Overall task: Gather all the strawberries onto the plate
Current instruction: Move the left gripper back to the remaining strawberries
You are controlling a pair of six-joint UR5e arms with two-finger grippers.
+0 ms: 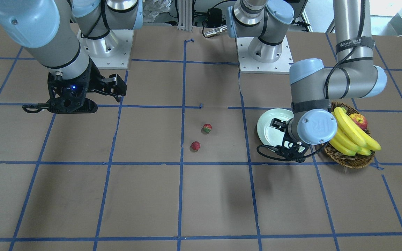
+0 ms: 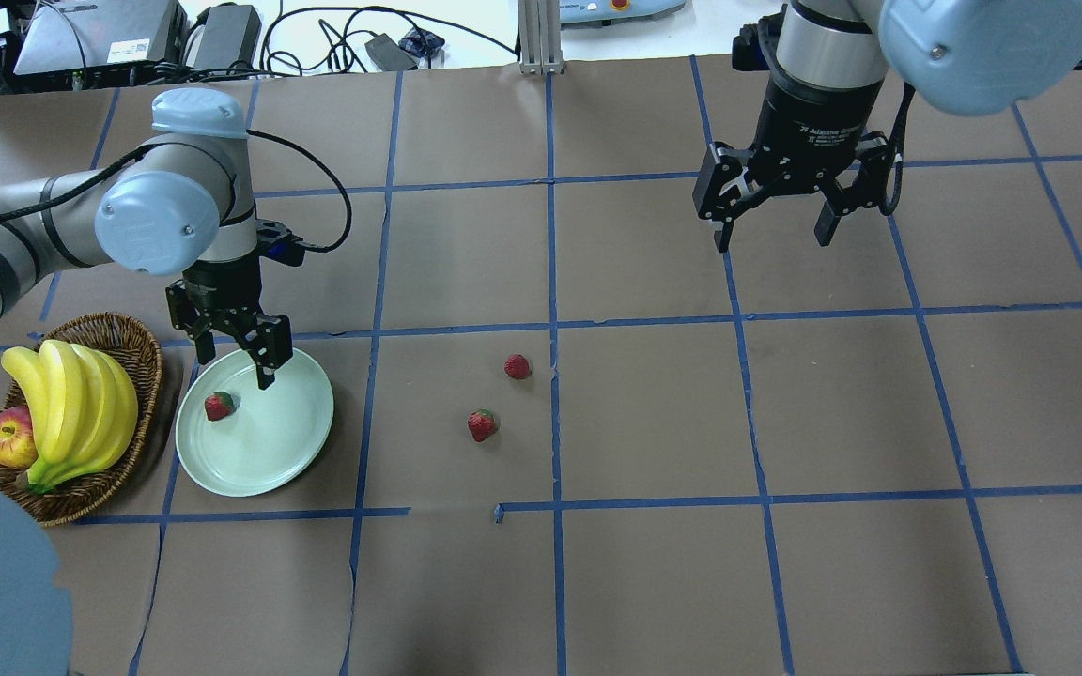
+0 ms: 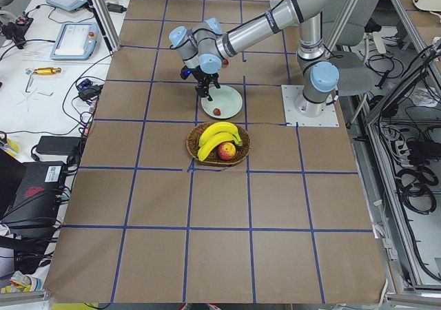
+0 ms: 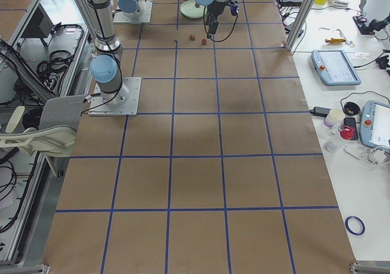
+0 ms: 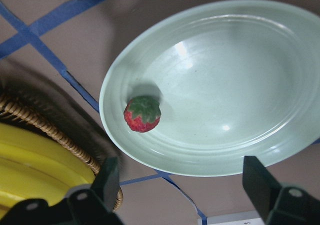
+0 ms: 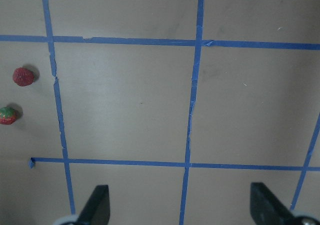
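One strawberry [image 2: 219, 406] lies in the pale green plate [image 2: 259, 451] near its left rim, and it also shows in the left wrist view [image 5: 142, 114]. Two strawberries [image 2: 517, 366] [image 2: 482, 425] lie on the table mid-way, right of the plate; they also show in the front view [image 1: 207, 128] [image 1: 195, 146]. My left gripper [image 2: 234, 368] is open and empty, just above the plate's far rim. My right gripper [image 2: 773, 239] is open and empty, high over the far right of the table, well away from the berries.
A brown wicker basket [image 2: 142, 343] with bananas [image 2: 71, 404] and an apple [image 2: 7, 439] stands right against the plate's left side. Blue tape lines grid the brown table. The arm bases stand at the near edge [image 1: 103, 48].
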